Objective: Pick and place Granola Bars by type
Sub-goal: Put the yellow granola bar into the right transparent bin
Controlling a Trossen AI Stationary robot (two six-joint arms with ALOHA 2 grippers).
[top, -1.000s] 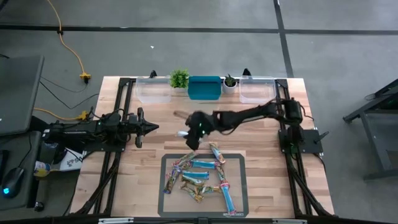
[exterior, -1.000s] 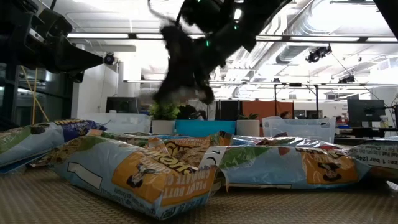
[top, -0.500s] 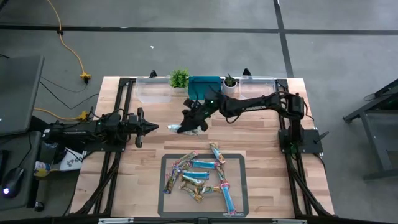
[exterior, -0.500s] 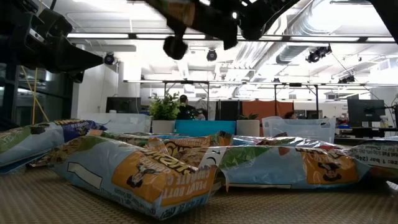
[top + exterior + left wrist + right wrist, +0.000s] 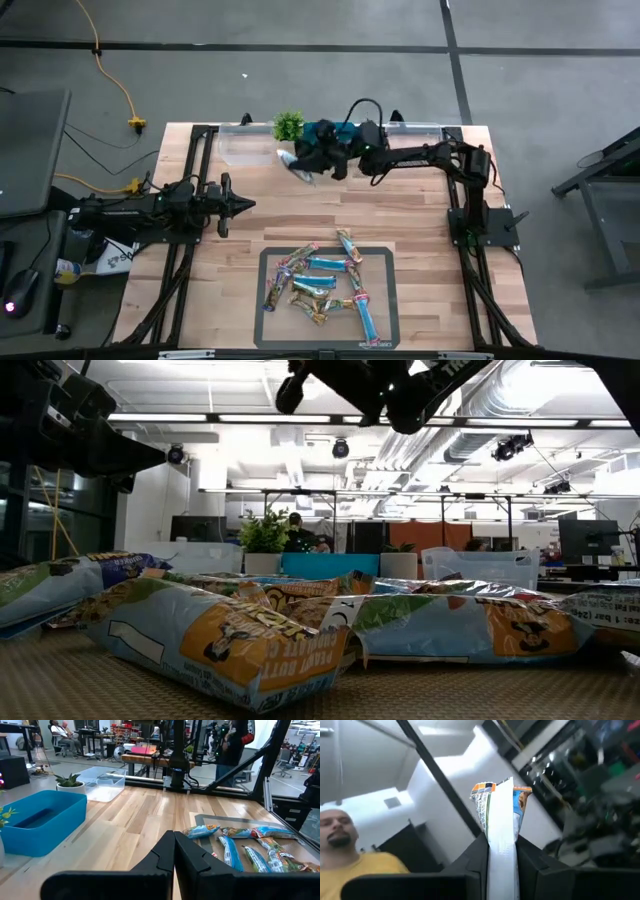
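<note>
Several granola bars (image 5: pixel 328 290), light blue and red-brown, lie in a heap on the grey mat (image 5: pixel 384 262) near the table's front edge; they fill the foreground of the low view (image 5: pixel 250 635). My right gripper (image 5: pixel 308 165) is raised near the far edge, in front of the blue bin (image 5: pixel 335 128), shut on a pale blue-and-white bar (image 5: pixel 295 163). In its wrist view the gripper (image 5: pixel 502 855) points upward. My left gripper (image 5: pixel 240 205) rests shut and level at the table's left side, its fingers together (image 5: pixel 174 855). My right gripper pinches the pale bar between its two fingers, on the bar's flat faces (image 5: pixel 501 845). The bar runs along the fingers, and its free end (image 5: pixel 500 790) sticks out well past the fingertips. It is lifted clear of the table and tilted upward.
Along the far edge stand a clear bin (image 5: pixel 245 148) at the left, a green plant (image 5: pixel 288 125), the blue bin and another clear bin (image 5: pixel 412 145) at the right. Bare wood lies between the bins and the mat. A person (image 5: pixel 350 850) shows beyond the table.
My right gripper has risen and gone from just beyond the mat toward the table's far edge, ending near the blue bin. It has tipped from pointing down to pointing upward. The pale bar has gone with it, still clear of the table.
</note>
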